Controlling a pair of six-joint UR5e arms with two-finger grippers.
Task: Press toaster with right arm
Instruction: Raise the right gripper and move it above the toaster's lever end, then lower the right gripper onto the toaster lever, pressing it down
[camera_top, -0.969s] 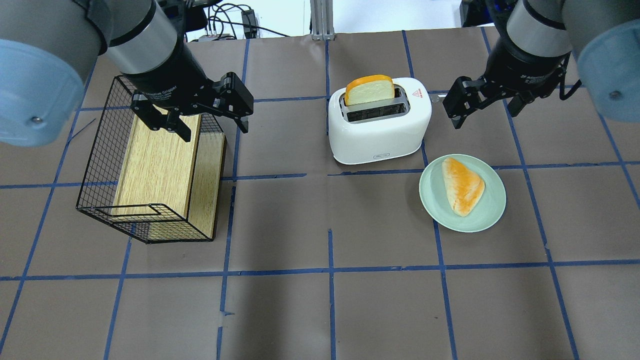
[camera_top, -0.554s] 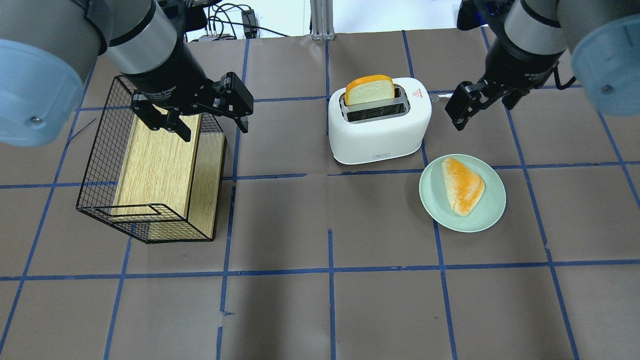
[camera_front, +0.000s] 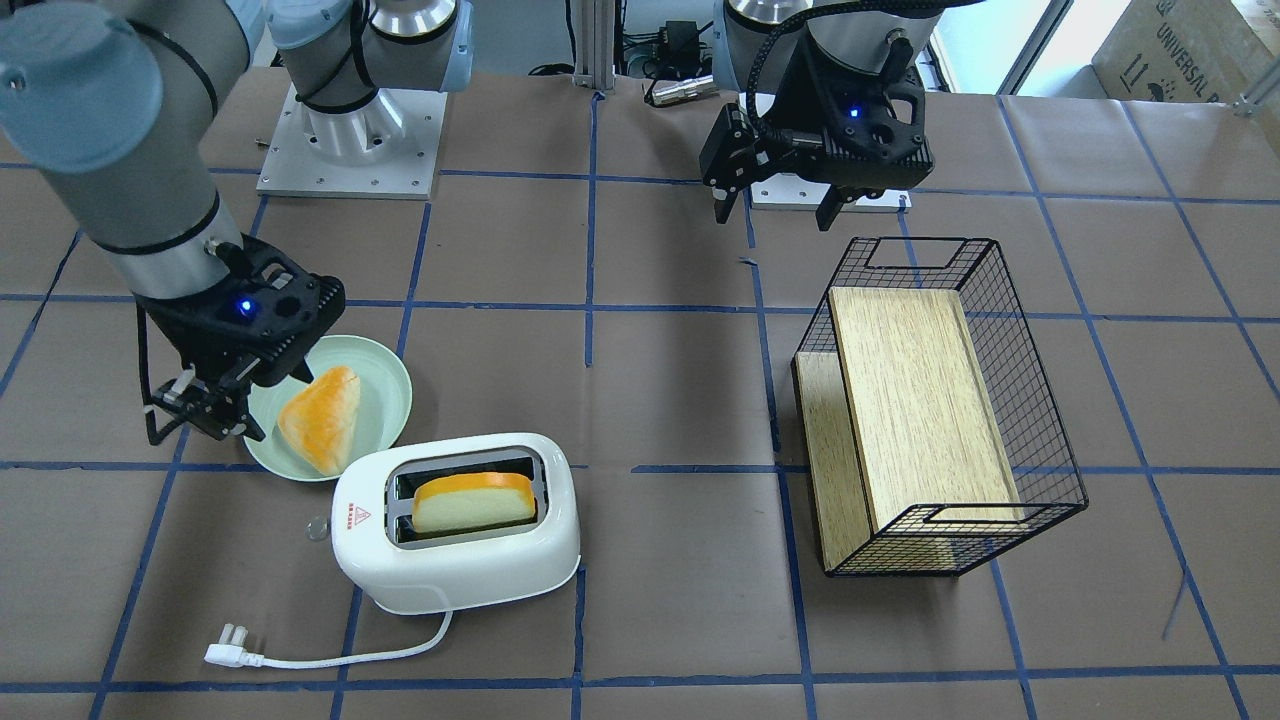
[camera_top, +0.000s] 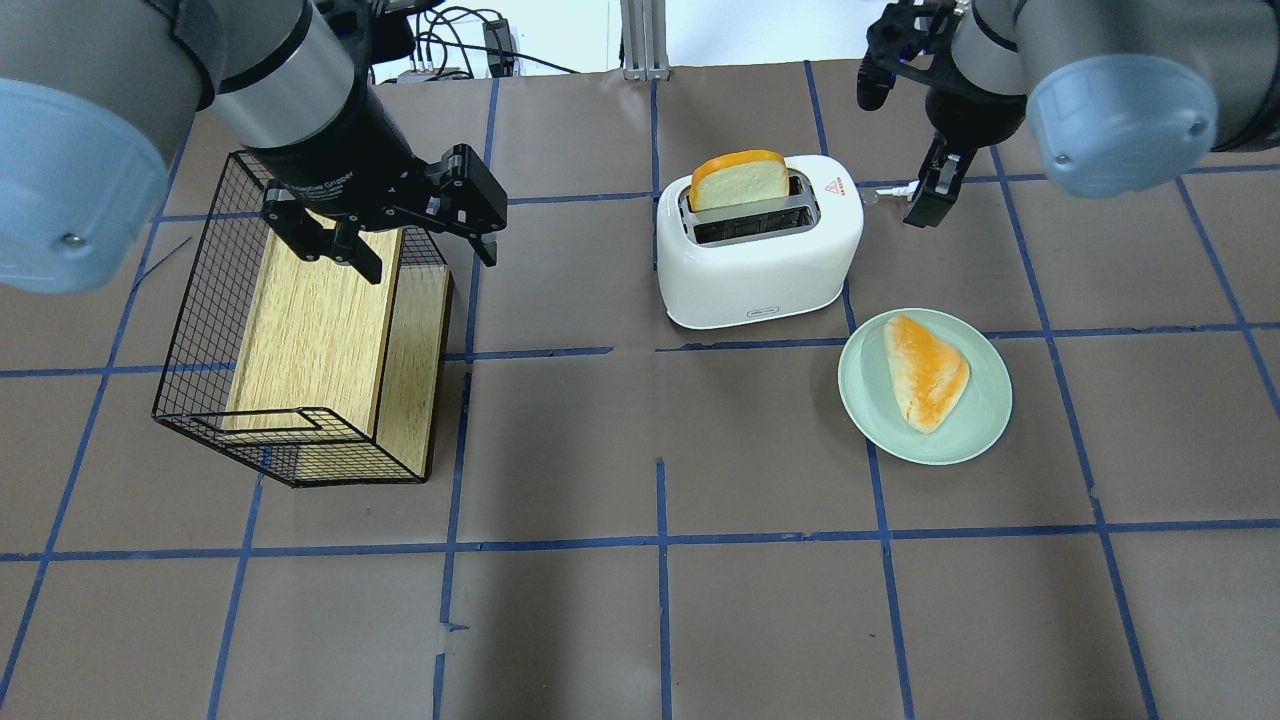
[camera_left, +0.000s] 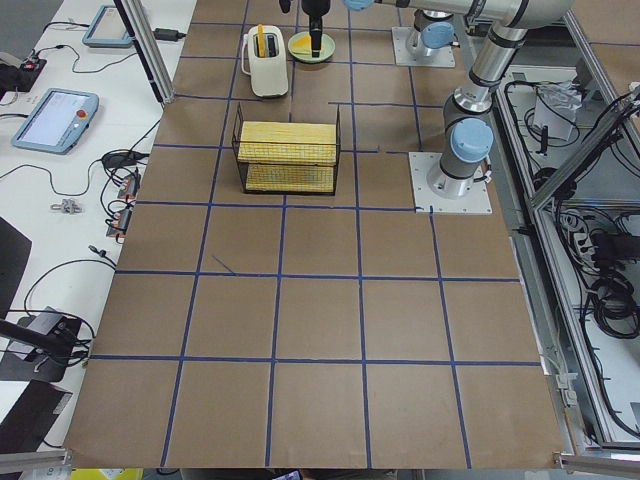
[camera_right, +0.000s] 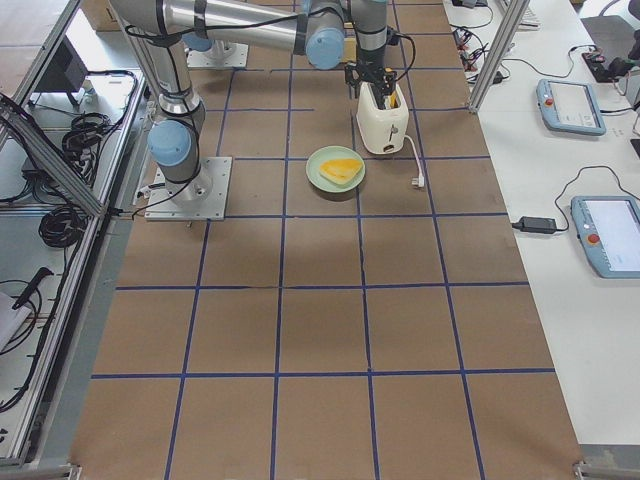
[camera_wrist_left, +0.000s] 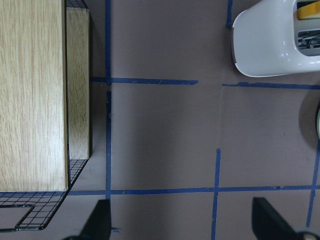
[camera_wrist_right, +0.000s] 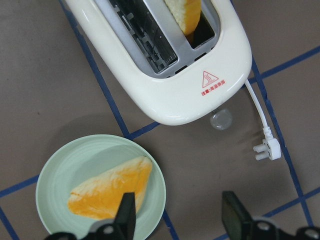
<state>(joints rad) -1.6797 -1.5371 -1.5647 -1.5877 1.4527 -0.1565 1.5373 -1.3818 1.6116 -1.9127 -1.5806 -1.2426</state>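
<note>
Brown paper counter (camera_top: 650, 620) gridded in blue tape, overhead view first: toaster (camera_top: 760, 270) stands mid-counter on the far side with a bread slice (camera_top: 740, 180) up in its far slot. The right arm (camera_top: 1110, 120) has the right fingers (camera_top: 935, 190) hanging just off the toaster's triangle-marked end, not touching. Left fingers (camera_top: 487, 235) hover at the wire basket (camera_top: 200, 330). Over to the right wrist view: fingers spread wide, nothing held, the toaster's end and knob (camera_wrist_right: 221, 120) lying ahead of them, green plate (camera_wrist_right: 60, 170) under one. Left wrist view: spread wide too, empty, over bare counter
</note>
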